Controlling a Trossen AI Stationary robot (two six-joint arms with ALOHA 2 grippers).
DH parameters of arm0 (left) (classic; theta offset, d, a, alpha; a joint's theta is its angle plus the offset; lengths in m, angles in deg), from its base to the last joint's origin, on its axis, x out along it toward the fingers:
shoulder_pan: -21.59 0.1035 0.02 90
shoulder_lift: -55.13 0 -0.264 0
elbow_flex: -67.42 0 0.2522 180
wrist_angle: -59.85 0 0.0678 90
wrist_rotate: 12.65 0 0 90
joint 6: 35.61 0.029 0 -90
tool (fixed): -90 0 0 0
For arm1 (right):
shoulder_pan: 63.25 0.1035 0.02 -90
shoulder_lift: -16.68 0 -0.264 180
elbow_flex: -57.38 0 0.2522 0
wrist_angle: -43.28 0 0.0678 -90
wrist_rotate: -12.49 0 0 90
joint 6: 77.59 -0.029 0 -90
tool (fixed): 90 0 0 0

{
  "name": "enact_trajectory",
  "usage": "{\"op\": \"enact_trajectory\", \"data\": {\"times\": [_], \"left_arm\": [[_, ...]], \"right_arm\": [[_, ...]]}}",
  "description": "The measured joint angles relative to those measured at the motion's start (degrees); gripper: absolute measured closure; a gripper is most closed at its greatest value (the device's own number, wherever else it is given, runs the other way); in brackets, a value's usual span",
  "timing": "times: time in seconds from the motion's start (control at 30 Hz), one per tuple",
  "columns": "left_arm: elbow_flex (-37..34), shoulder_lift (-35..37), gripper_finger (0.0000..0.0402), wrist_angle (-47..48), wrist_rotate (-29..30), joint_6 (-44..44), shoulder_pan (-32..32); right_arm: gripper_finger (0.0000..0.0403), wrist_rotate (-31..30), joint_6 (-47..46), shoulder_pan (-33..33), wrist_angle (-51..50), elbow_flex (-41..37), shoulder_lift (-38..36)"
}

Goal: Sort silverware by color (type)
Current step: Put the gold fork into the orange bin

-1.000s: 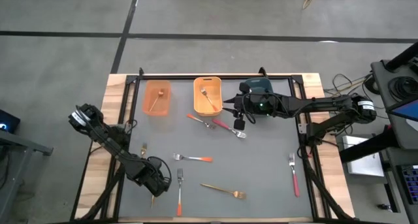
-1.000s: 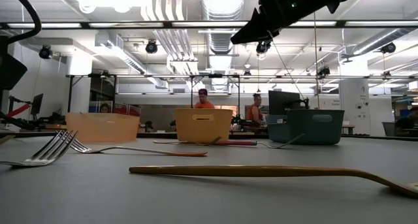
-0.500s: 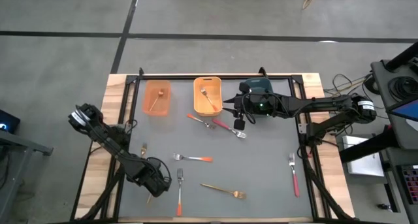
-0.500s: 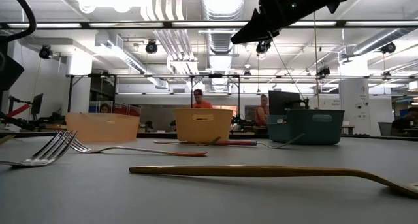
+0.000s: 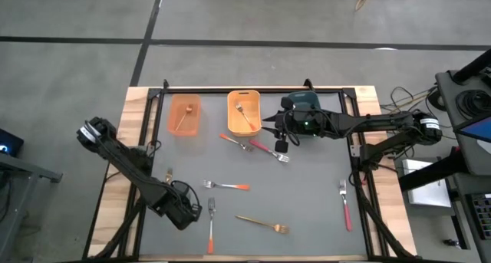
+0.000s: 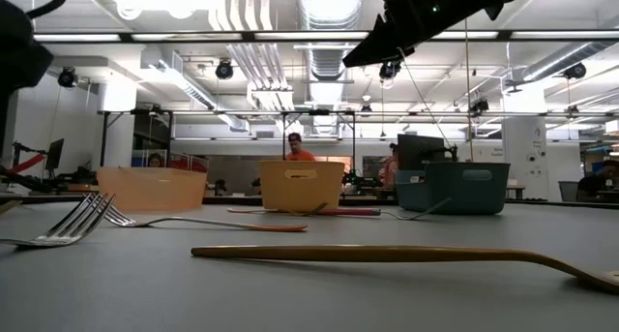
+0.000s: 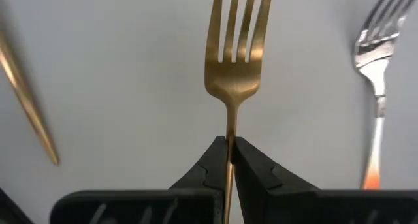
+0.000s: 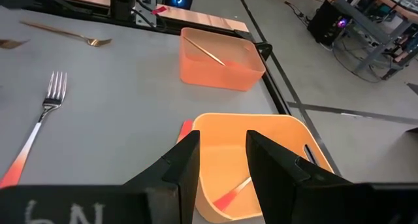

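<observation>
My left gripper (image 5: 184,213) is at the near left of the table, shut on a gold fork (image 7: 236,48). My right gripper (image 5: 280,145) hangs open and empty by the near right corner of the yellow bin (image 5: 244,113); its wrist view (image 8: 222,165) looks down into that bin. Loose on the grey mat lie two orange-handled forks (image 5: 228,186) (image 5: 211,226), a gold fork (image 5: 263,223), a red-pink fork (image 5: 345,205), and two more forks (image 5: 261,146) near the yellow bin. The orange bin (image 5: 185,114) holds a gold fork. My left gripper pinches the gold fork's neck (image 7: 230,140), just behind the tines, between its two fingertips. The handle runs back between the fingers and shows between them; the tines stick out ahead. Whether the fork is clear of the mat, I cannot tell.
A teal bin (image 5: 301,102) stands at the far right under my right arm. A short gold piece (image 5: 169,173) lies at the mat's left edge. Dark frame rails run along the table's sides. People move in the room beyond the far edge (image 6: 300,146).
My left arm has swung a little, and its gripper has risen slightly. The gold fork's handle end that stuck out toward the near edge is now hidden under the gripper. My right arm has kept still.
</observation>
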Motion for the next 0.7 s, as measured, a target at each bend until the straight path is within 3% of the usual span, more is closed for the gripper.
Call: {"op": "enact_trajectory", "data": {"times": [0.33, 0.7], "left_arm": [[0.5, 5.8, 0.0401, 4.5, 4.2, 6.7, 4.9], [0.5, 14.1, 0.0401, 12.5, 5.8, 33.3, 22.2]], "right_arm": [[0.0287, 0.0, 0.0, 0.0, -0.6, 0.0, 0.0], [0.0287, 0.0, 0.0, 0.0, -3.9, 0.0, 0.0]]}}
